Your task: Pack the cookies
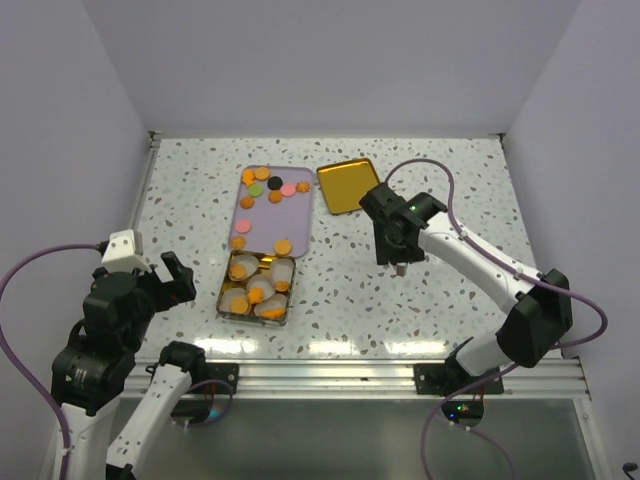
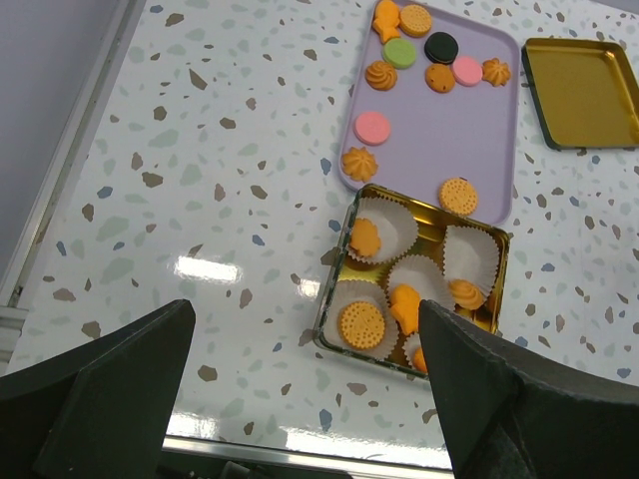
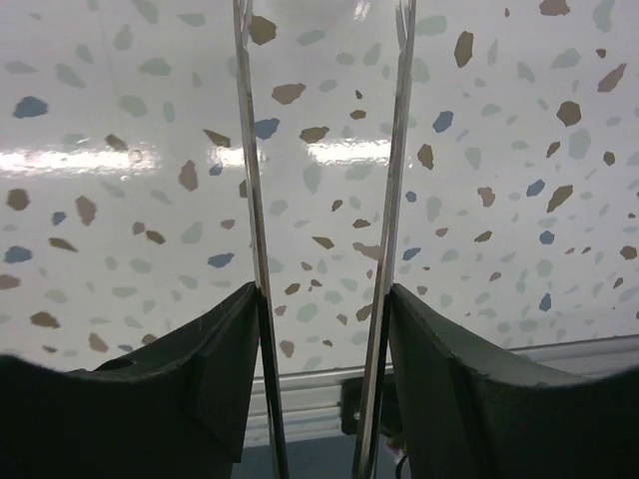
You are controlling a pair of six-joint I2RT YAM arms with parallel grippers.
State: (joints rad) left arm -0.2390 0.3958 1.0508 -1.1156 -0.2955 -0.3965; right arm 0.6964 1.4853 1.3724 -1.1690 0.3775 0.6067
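Several cookies [image 1: 268, 186], mostly orange with pink, green and black ones, lie on a lilac tray [image 1: 290, 215]. More orange cookies [image 2: 360, 323] sit in white paper cups inside a gold tin [image 1: 258, 287] just in front of the tray. My left gripper [image 1: 172, 280] is open and empty, above the table to the left of the tin; in the left wrist view [image 2: 305, 399] the tin shows between its fingers. My right gripper [image 1: 399, 258] hangs over bare table right of the tin, part open around thin metal tongs [image 3: 250, 200] whose blades stand apart with nothing between them.
The tin's gold lid [image 1: 347, 185] lies upside down at the back, right of the tray, and shows in the left wrist view [image 2: 584, 90]. White walls close in the speckled table [image 1: 450, 190] on three sides. A metal rail [image 1: 330, 375] runs along the near edge.
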